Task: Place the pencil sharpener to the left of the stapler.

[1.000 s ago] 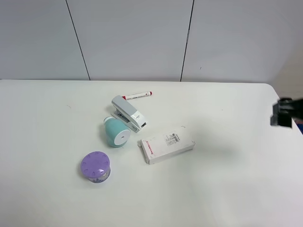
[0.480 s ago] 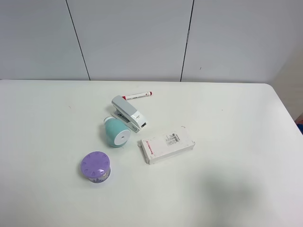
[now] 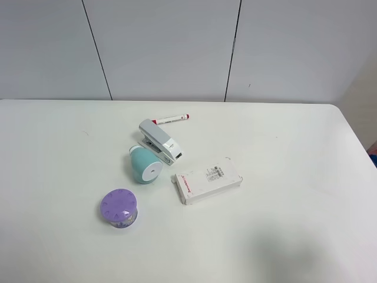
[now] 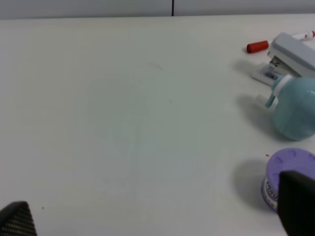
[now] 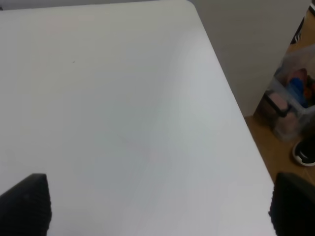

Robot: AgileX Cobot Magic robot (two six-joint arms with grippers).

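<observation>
The teal pencil sharpener (image 3: 145, 165) lies on its side with its white flat end toward the front. It sits close against the front-left of the white and grey stapler (image 3: 160, 141). The left wrist view shows the sharpener (image 4: 294, 109) and the stapler (image 4: 293, 49) far off to one side. My left gripper (image 4: 157, 216) is open over bare table, with only its dark fingertips (image 4: 298, 204) showing. My right gripper (image 5: 157, 206) is open too, above the table near its right edge, and holds nothing. Neither gripper appears in the exterior high view.
A purple round lidded container (image 3: 119, 207) stands in front of the sharpener. A white box with red print (image 3: 208, 180) lies to the right, and a red-capped marker (image 3: 171, 118) lies behind the stapler. Beyond the table's right edge (image 5: 231, 98) is a floor with a plastic bin (image 5: 290, 105).
One second ago the right arm's dark end showed at the right edge of the exterior high view; it has since left that view. The objects have not moved.
</observation>
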